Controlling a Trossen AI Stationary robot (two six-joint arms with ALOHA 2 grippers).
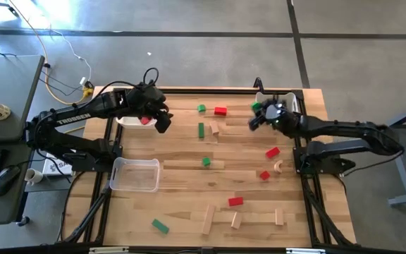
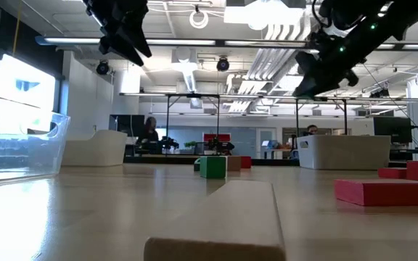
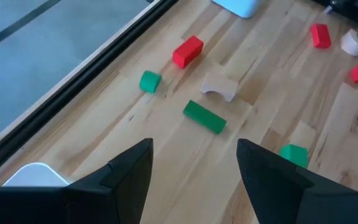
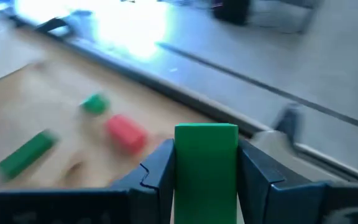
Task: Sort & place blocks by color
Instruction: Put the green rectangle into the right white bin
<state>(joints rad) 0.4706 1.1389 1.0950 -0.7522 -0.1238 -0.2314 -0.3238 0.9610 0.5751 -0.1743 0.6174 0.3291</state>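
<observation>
a plain wooden block (image 2: 216, 221) lies nearest, loose blocks scattered beyond. the right gripper (image 4: 206, 163) clamps a green block (image 4: 206, 167) near the table's far right corner, probably over the white bin (image 1: 291, 103); released early, it could bounce out. the left gripper (image 3: 194, 171) hangs open by the far left edge.

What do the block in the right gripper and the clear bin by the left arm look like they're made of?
The green block held in the right gripper looks like painted wood: flat matte colour, crisp edges, though no grain shows. The clear bin seems to be thin transparent plastic, since the tabletop shows through its walls.
</observation>
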